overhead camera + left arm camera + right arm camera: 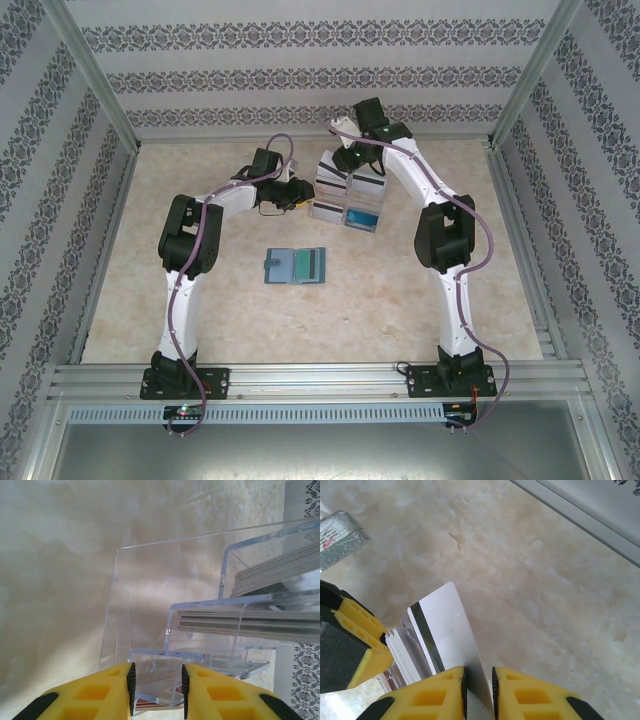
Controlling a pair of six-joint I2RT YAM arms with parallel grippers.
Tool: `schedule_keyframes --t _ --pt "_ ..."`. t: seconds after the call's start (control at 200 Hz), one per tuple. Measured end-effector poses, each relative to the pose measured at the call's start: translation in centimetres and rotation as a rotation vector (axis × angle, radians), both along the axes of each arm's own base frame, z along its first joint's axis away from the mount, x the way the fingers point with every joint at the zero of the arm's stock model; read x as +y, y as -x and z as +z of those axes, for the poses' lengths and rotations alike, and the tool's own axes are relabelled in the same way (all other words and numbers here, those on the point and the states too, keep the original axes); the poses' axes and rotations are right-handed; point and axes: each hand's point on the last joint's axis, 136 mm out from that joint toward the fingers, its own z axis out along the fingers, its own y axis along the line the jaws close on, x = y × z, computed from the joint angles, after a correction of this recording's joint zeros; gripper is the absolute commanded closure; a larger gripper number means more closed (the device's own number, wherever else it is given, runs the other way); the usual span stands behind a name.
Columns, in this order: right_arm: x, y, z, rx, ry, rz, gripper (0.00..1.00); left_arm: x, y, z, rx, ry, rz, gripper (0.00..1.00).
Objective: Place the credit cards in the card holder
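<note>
right claw (479, 680) was pinched on a thin white credit card (447, 625) with a dark stripe, left claw (158, 685) was part open by the clear acrylic rack (150, 580) at its low tier, and the soft slate-blue card holder (282, 268) lay open flat on the marbled counter (400, 300), well apart from that rack

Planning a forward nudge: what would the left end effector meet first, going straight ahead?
The clear acrylic tiered card stand; its low front lip lies between the left end effector's fingers, grey card stacks behind. Depth is unclear.
</note>
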Motion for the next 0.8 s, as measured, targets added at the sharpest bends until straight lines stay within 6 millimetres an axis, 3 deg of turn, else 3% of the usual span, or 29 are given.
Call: schedule_keyframes --t 0.56,0.799 --pt "1.0 1.0 0.9 0.022 -0.074 0.048 0.94 0.0 0.0 0.0 -0.001 0.000 0.000 0.69" --pt "-0.3 1.1 2.6 0.037 -0.181 0.016 0.96 0.0 0.0 0.1 -0.003 0.000 0.000 0.69"
